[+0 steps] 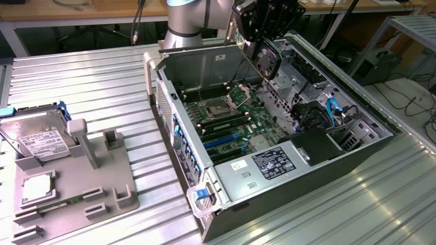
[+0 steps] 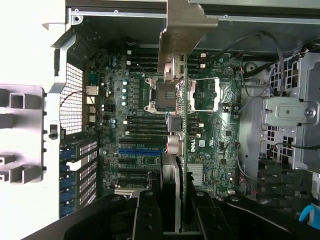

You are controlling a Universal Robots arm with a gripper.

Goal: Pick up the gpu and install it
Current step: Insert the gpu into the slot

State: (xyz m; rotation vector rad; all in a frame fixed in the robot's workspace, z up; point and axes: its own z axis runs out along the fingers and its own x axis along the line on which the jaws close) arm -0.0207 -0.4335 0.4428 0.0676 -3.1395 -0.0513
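Ribbed metal counter [image 1: 89,81] carries the open computer case [image 1: 354,163], its motherboard [image 1: 228,115] exposed. Above the case hangs the gpu [image 1: 267,57], on edge and apparently clear of the board. The gripper [image 1: 267,30] is partly closed, clamped on the card's upper edge. By the look of it, pickup is done and installation is in hand. Seating calls for squaring the card's edge with an expansion slot.

Bright, even light; table [image 1: 81,76] glares white (case [image 1: 199,66] interior shadowed).
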